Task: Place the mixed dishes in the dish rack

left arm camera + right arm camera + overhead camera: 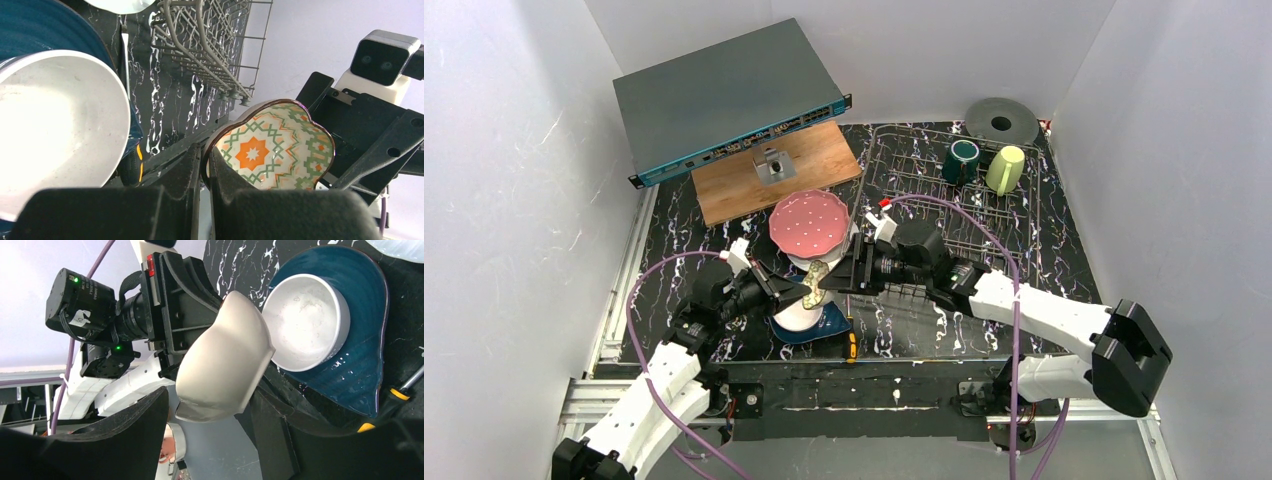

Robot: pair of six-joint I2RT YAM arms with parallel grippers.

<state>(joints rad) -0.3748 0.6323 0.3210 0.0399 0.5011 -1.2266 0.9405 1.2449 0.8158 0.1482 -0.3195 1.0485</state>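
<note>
My left gripper is shut on the rim of the small cream flower-shaped dish and holds it on edge above the table. My right gripper is open, its fingers either side of the dish's cream underside, not closed on it. The white bowl sits on the dark blue plate below. The pink white-dotted plate lies just behind. The dark teal mug and pale yellow-green mug stand in the wire dish rack.
A yellow-and-black-handled screwdriver lies beside the blue plate. A wooden board with a small metal part and a flat grey electronics box stand at the back left. A grey roll sits behind the rack.
</note>
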